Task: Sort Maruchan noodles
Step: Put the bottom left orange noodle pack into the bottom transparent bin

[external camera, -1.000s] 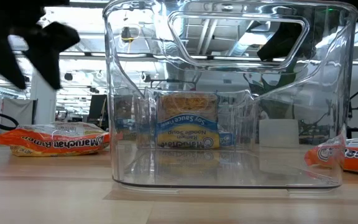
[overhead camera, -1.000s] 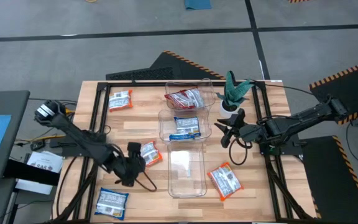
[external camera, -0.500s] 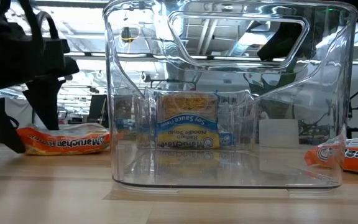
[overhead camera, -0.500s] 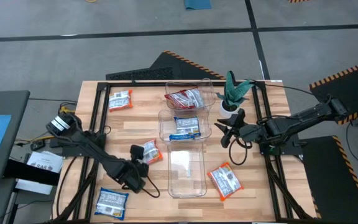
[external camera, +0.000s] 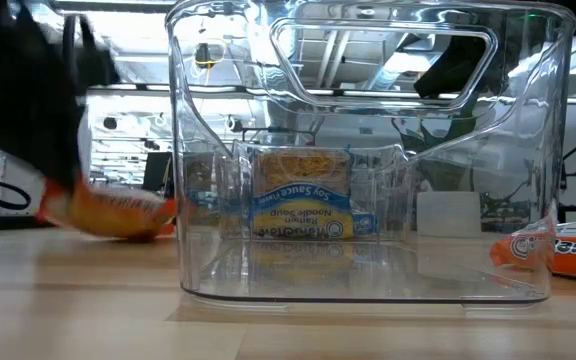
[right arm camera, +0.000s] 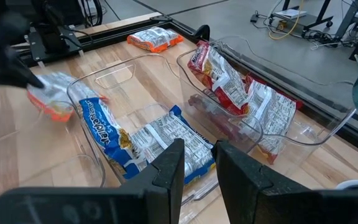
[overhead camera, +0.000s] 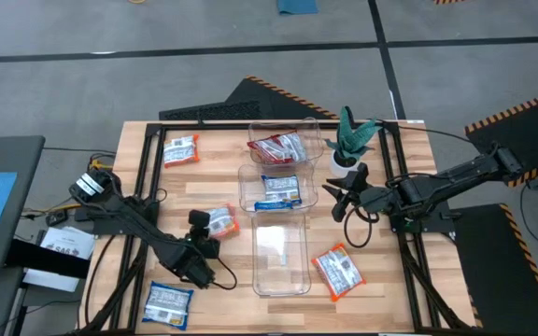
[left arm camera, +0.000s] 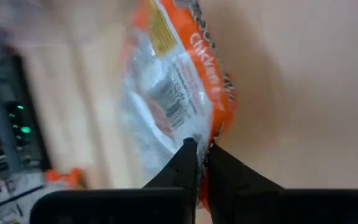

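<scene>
left gripper [overhead camera: 202, 229]: clamped on edge of orange crinkly plastic ramen packet [overhead camera: 220, 220]
right gripper [overhead camera: 336, 198]: fingers parted, holding nothing, beside clear plastic bins [overhead camera: 242, 189]

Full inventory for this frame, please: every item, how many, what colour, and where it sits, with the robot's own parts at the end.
Orange packets: three; one pinched by the left gripper beside the near bin, one at the far left corner, one near right of the near bin.
Blue packets: three; two in the middle bin, one at the near left table edge.
Red packets: at least two, in the far bin.
Clear bins: three, in a row down the table's middle; the near one holds nothing.
Plant: one, green in a white pot, far right.
Left gripper: shut on an orange packet.
Right gripper: waiting right of the middle bin.
</scene>
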Robot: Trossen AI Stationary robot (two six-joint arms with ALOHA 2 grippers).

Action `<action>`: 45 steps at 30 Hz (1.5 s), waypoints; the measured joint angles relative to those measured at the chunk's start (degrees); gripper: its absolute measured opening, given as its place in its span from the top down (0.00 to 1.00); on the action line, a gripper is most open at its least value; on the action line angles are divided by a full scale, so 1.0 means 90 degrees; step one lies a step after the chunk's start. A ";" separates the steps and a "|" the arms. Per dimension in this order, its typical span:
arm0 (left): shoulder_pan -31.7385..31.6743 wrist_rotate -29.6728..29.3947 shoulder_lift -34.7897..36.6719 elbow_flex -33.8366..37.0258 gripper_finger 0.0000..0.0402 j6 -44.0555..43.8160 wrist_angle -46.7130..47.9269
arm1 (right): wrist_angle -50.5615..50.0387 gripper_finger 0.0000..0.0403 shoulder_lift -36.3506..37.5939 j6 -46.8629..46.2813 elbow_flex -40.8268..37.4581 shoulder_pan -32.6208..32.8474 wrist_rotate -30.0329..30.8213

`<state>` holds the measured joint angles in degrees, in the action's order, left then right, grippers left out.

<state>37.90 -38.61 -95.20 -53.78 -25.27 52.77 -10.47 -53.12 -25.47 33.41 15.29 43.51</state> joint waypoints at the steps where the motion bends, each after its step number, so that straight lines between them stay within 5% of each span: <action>1: 0.0059 -0.0138 0.0130 -0.0146 1.00 -0.0075 0.0214 | -0.0003 0.71 -0.0002 0.0000 0.0000 0.0000 0.0002; 11: 0.0492 -0.1480 0.1352 -0.1883 1.00 -0.0153 0.1793 | 0.0004 0.71 -0.0002 -0.0005 0.0000 0.0000 0.0000; 18: 0.0195 -0.2153 0.1411 -0.2698 1.00 0.2553 0.0170 | 0.0010 0.71 -0.0002 -0.0004 0.0002 0.0000 0.0000; 23: -0.0277 -0.1175 0.1403 -0.2473 1.00 0.4544 -0.2112 | 0.0011 0.71 -0.0002 -0.0002 0.0002 0.0000 0.0000; 31: -0.1087 0.0946 0.1403 -0.1356 1.00 0.5660 -0.5261 | 0.0007 0.71 -0.0002 0.0000 0.0002 0.0000 0.0000; 45: -0.1798 0.1545 0.1396 0.0629 1.00 0.5071 -0.8824 | 0.0004 0.71 -0.0002 0.0000 0.0002 0.0000 0.0000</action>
<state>21.72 -24.70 -82.63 -48.12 20.37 -26.64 -10.44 -53.15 -25.47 33.43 15.29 43.51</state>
